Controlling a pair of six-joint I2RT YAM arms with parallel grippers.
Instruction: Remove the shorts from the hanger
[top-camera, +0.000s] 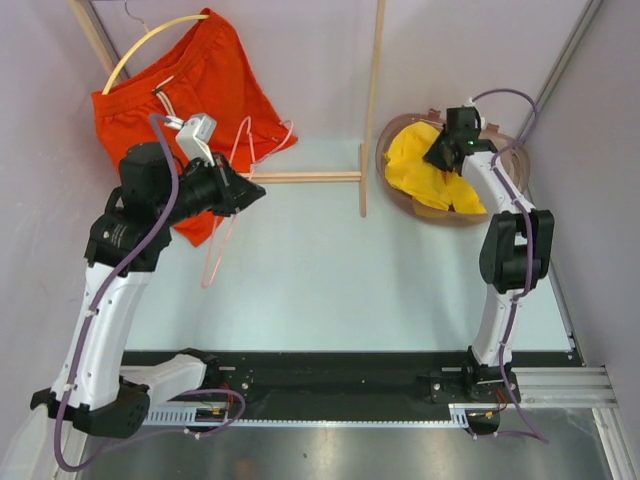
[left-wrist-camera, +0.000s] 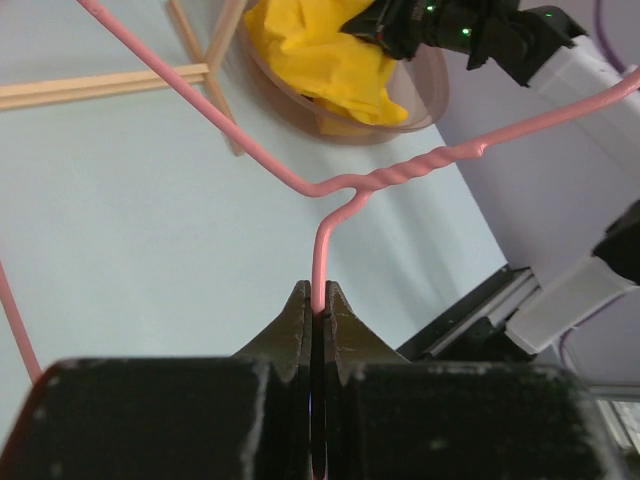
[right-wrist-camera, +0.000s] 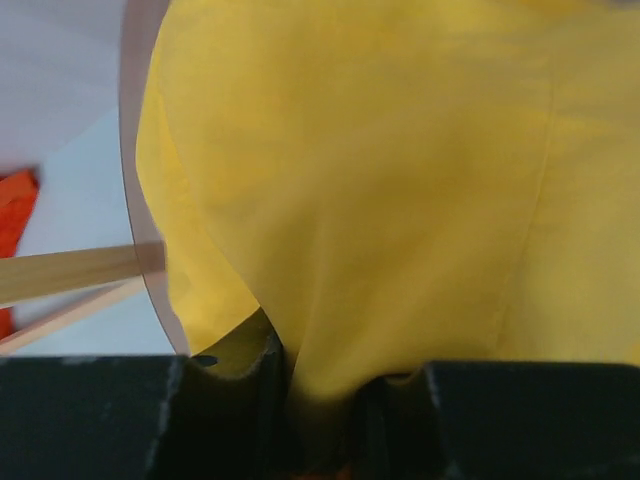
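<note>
The orange-red shorts (top-camera: 195, 90) hang on a yellow hanger (top-camera: 150, 45) at the back left. My left gripper (top-camera: 252, 190) is shut on one shoulder of a bare pink wire hanger (top-camera: 222, 240), just in front of those shorts. In the left wrist view the pink hanger (left-wrist-camera: 400, 175) runs up out of the closed gripper (left-wrist-camera: 320, 300). The yellow shorts (top-camera: 430, 165) lie bunched in a brown bowl (top-camera: 400, 195) at the back right. My right gripper (top-camera: 445, 150) is over the bowl, and a fold of yellow cloth (right-wrist-camera: 380, 180) is pinched in it (right-wrist-camera: 330, 385).
A wooden rack stands at the back, with an upright post (top-camera: 372, 100) and a low crossbar (top-camera: 310, 177) between the two arms. Another slanted post (top-camera: 92, 35) is at the far left. The bowl's rim (right-wrist-camera: 130, 150) and a rack bar (right-wrist-camera: 70, 272) show in the right wrist view.
</note>
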